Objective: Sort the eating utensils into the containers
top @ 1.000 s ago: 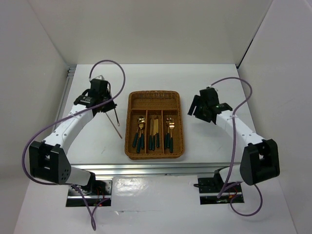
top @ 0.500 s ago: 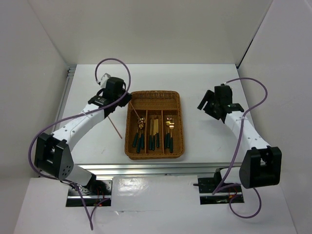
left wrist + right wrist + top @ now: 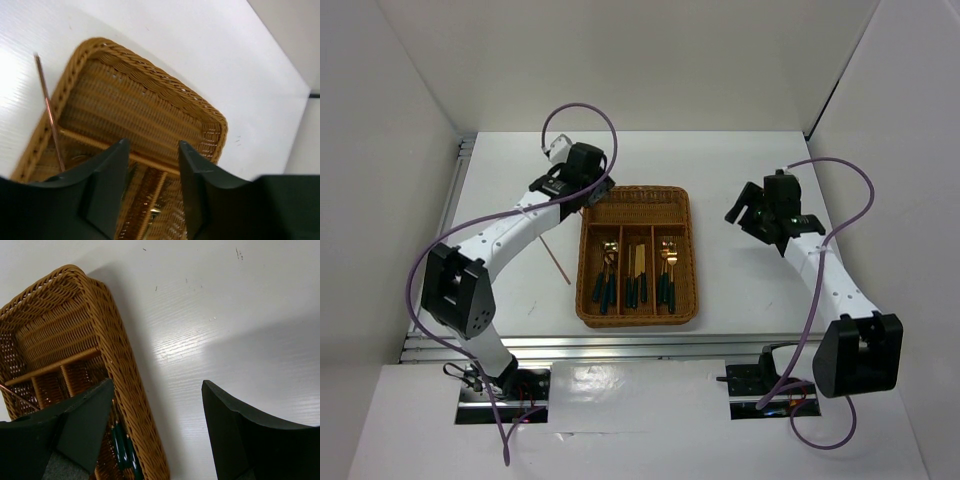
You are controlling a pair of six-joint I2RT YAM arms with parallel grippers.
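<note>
A: Chopstick status?
B: One chopstick (image 3: 47, 102) lies slanted across the left rim of the wicker tray (image 3: 636, 321) at its far-left corner. One tip pokes out over the worktop (image 3: 750, 290). The rest runs in over the left long slot, with its end hidden behind a finger. Can't tell if it's settled. A second chopstick (image 3: 558, 259) lies on the worktop near the tray's left side. The green-handled cutlery (image 3: 635, 280) fills the three long slots.
A: Jaws?
B: Left gripper (image 3: 152, 145) is parted with nothing between the fingers, and the chopstick is off to one side. Right gripper (image 3: 157, 385) is spread wide and empty.
A: How to finish the step?
B: It looks like a drop into the left long slot. Lift straight up and keep the fingers off the stick. If the tip hangs over the rim, nudge it in before fetching the second.
A: Pose?
B: Left arm is stretched far out, wrist pitched down over the tray's far-left corner. Right arm is bent and hovers over the worktop off the tray's right side.
</note>
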